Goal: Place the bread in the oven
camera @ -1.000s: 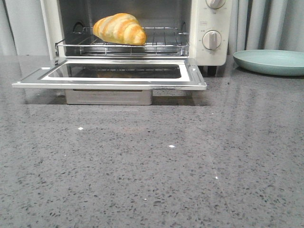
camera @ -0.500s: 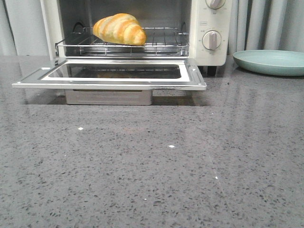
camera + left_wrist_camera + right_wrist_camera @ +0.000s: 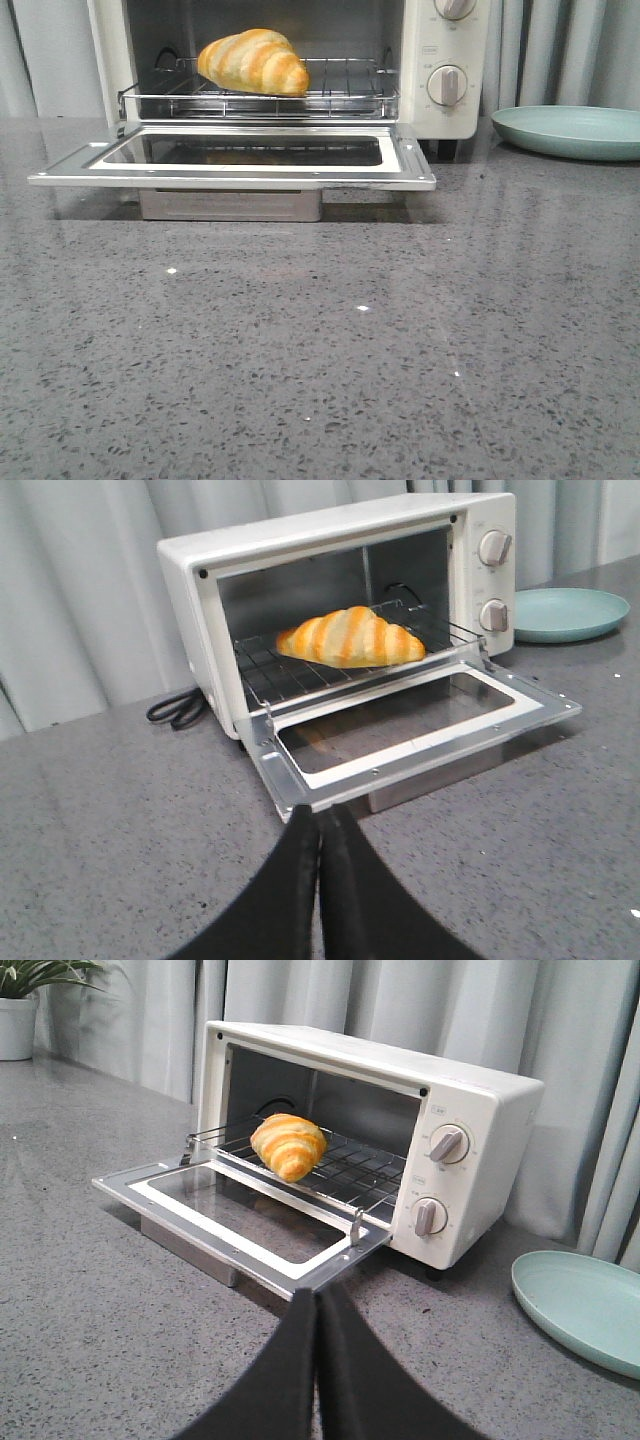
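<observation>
Nearest in each wrist view is that arm's own hand. The left hand (image 3: 319, 880) has its two black fingers pressed flat together with nothing between them, and it sits above the bench (image 3: 100, 820) in front of the oven door. The right hand (image 3: 318, 1360) is the same: fingers together, empty, over the grey speckled bench (image 3: 90, 1310) and apart from everything on it. Neither hand appears in the front view.

Beyond the hands, the oven door (image 3: 232, 165) lies dropped open and roughly level, its glass window facing up and its front edge toward the robot. Behind it the wire rack (image 3: 340, 90) is pulled partly forward out of the cavity. The bread (image 3: 252, 61) rests on this rack, toward the robot's left side of it, inside the open mouth of the oven (image 3: 445, 60). Two round knobs (image 3: 447, 85) sit on the oven's right panel.

To the right of the oven, a pale green plate (image 3: 570, 130) lies on the bench (image 3: 320, 350). A black cord (image 3: 178, 708) coils beside the oven's left side. A potted plant (image 3: 22, 1010) stands far off, with grey curtains (image 3: 400, 1000) behind.
</observation>
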### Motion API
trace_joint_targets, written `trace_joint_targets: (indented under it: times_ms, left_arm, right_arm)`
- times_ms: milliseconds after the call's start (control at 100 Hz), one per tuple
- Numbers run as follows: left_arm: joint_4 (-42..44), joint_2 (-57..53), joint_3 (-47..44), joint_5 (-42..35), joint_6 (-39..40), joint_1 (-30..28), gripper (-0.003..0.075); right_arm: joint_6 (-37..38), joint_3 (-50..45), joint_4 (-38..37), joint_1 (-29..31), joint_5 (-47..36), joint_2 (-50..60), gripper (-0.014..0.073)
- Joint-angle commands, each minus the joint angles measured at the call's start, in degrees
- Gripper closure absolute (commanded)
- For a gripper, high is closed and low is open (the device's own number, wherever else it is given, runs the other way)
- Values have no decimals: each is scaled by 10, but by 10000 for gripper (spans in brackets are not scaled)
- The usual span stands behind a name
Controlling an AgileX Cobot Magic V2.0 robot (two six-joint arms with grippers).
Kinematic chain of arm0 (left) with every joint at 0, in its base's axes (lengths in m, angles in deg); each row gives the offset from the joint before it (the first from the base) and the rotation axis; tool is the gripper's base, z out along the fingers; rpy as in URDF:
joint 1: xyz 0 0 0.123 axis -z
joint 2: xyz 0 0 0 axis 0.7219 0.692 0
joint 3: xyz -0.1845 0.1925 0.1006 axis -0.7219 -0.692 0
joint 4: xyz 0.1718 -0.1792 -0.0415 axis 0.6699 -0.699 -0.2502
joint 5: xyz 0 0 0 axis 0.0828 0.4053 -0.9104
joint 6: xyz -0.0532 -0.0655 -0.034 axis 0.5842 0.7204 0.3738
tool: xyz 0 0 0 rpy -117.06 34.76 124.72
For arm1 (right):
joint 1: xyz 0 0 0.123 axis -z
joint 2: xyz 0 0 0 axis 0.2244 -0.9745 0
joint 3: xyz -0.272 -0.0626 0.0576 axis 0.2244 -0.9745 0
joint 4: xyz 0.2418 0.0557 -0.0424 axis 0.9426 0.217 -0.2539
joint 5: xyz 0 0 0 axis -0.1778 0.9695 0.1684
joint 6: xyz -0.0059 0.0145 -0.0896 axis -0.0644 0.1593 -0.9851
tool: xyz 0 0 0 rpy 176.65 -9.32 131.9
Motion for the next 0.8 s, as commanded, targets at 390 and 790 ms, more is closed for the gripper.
trace_joint_targets:
  times_ms: [390,790]
  left_arm:
    - [-38,-26,-247,-222,73,-174,741]
    - [-36,-26,-248,-160,73,-184,741]
  right_arm:
    - [-2,13,-7,4,-48,9,641]
    - [-2,13,-7,4,-48,9,641]
